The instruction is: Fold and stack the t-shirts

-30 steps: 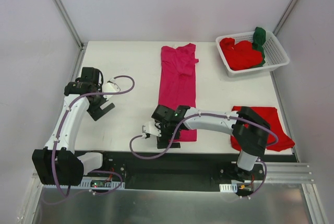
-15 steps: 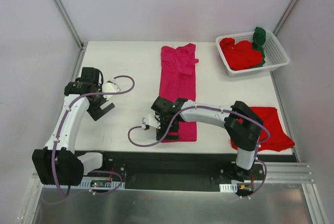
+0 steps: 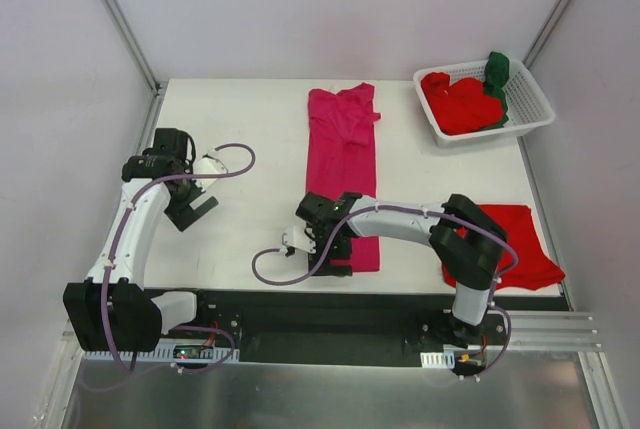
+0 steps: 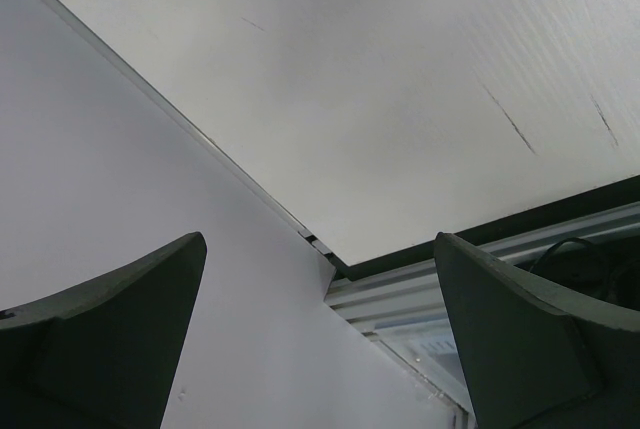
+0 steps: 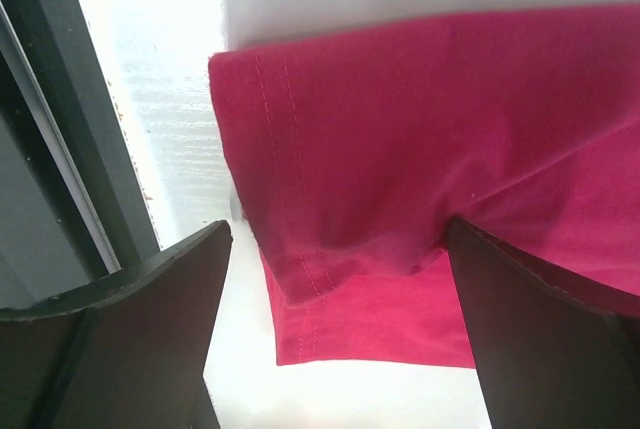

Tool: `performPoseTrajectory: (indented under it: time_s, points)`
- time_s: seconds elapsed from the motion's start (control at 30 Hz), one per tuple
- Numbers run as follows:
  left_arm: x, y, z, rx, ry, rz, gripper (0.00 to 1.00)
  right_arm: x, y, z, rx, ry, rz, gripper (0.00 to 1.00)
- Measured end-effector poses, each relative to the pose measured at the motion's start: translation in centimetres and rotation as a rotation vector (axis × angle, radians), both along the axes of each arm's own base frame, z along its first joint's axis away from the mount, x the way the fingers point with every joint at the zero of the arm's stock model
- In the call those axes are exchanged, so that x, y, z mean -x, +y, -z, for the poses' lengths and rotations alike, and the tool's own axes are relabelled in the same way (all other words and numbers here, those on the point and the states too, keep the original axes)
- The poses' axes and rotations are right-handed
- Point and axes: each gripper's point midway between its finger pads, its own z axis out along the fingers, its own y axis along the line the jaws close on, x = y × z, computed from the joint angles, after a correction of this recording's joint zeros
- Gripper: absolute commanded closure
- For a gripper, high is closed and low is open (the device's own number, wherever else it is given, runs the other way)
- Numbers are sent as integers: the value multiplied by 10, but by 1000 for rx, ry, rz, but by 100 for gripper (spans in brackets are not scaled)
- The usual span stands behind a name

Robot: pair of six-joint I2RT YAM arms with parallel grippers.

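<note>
pink tee (image 3: 340, 149), hem hid by R tool (image 3: 338, 257)

Robot lab — white-walled table (image 3: 250, 129)

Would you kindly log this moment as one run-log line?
phase: fold magenta t-shirt | right gripper: open, at its near hem | left gripper: open, empty | red t-shirt: near right corner | basket: holds unfolded t-shirts

Rt claw (image 3: 337, 252) covers near-left corner of pink tee (image 3: 342, 144).
</note>
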Motion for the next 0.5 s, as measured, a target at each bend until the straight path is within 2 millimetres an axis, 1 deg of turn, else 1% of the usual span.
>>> performPoseTrajectory:
  time_s: [0.27,0.5]
  points:
    - [-1,0,0,0,2,0,1,2,-3,-4,0,1,15,8]
    - [-2,0,-1,0,-4,0,1,4,-4,-23,-33,-22,24,8]
